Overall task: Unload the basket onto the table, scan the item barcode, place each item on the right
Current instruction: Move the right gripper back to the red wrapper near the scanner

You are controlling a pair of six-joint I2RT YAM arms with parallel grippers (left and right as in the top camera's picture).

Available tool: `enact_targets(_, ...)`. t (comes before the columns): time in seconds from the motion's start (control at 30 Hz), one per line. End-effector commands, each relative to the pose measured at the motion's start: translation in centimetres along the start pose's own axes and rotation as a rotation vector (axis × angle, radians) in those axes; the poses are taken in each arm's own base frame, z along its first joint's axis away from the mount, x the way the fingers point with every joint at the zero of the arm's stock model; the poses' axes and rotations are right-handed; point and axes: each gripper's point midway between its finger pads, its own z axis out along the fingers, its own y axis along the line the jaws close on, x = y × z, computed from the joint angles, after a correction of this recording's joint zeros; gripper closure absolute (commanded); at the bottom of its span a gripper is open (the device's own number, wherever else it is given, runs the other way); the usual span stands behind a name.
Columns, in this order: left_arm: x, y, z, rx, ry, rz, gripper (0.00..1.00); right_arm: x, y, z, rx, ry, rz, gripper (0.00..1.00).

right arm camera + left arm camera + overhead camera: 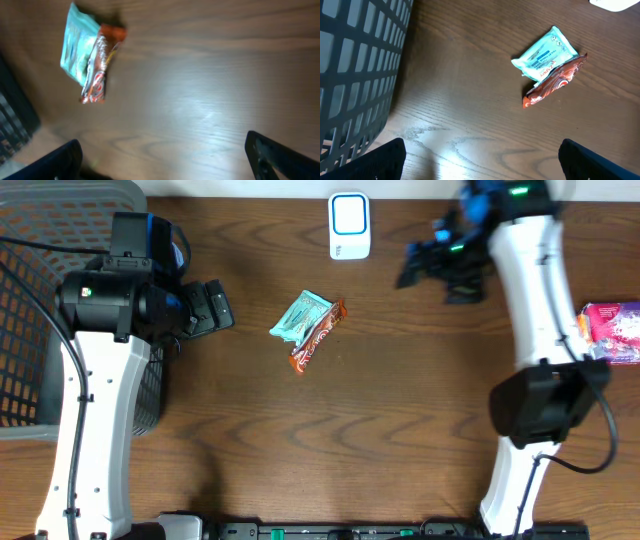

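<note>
Both my claws stand wide and hold nothing: left claw (212, 308) by the basket (60, 220), right claw (422, 256) near the scanner (349, 225). The 2 items, teal packet (300, 316) and orange bar (318, 338), lie touching mid-table (400, 430), apart from both claws. I judge that pickup and scan are not yet done.

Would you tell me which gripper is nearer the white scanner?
Right: the right gripper hangs close beside the white scanner; the left gripper sits farther off, beside the basket.
</note>
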Motion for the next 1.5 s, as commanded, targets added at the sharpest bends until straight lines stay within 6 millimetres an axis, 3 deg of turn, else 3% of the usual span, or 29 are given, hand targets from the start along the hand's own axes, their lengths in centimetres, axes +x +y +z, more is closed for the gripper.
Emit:
enact_targets(0.0, 0.0, 0.3, -0.1, -0.010, -0.004, -0.012, 0.02, 1.6, 2.3, 3.9, 0.021, 0.066, -0.021, 0.01)
enact_targets(0.2, 0.0, 0.3, -0.1, -0.010, -0.004, -0.012, 0.02, 4.5, 6.4, 8.8, 0.032, 0.104, -0.163, 0.01)
enact_targets(0.37, 0.0, 0.3, -0.1, -0.009, -0.004, -0.012, 0.02, 6.8, 7.5, 10.8, 0.081, 0.135, -0.231, 0.01)
enact_targets(0.53, 0.0, 0.3, -0.1, -0.009, -0.004, -0.012, 0.02, 8.0, 8.3, 11.5, 0.106, 0.150, -0.270, 0.01)
enact_targets(1.03, 0.0, 0.3, -0.1, -0.010, -0.004, -0.012, 0.02, 9.4, 9.8, 12.1, 0.104, 0.157, -0.303, 0.01)
enact_targets(1.17, 0.0, 0.3, -0.1, -0.009, -0.004, -0.012, 0.02, 9.1, 10.1, 12.2, 0.096, 0.145, -0.310, 0.01)
enact_targets(1.33, 0.0, 0.3, -0.1, -0.009, -0.004, -0.012, 0.02, 6.7, 11.3, 12.5, 0.068, 0.037, -0.338, 0.01)
enact_targets(1.47, 0.0, 0.3, -0.1, -0.010, -0.004, -0.012, 0.02, 4.7, 10.6, 12.6, 0.106, -0.044, -0.194, 0.01)
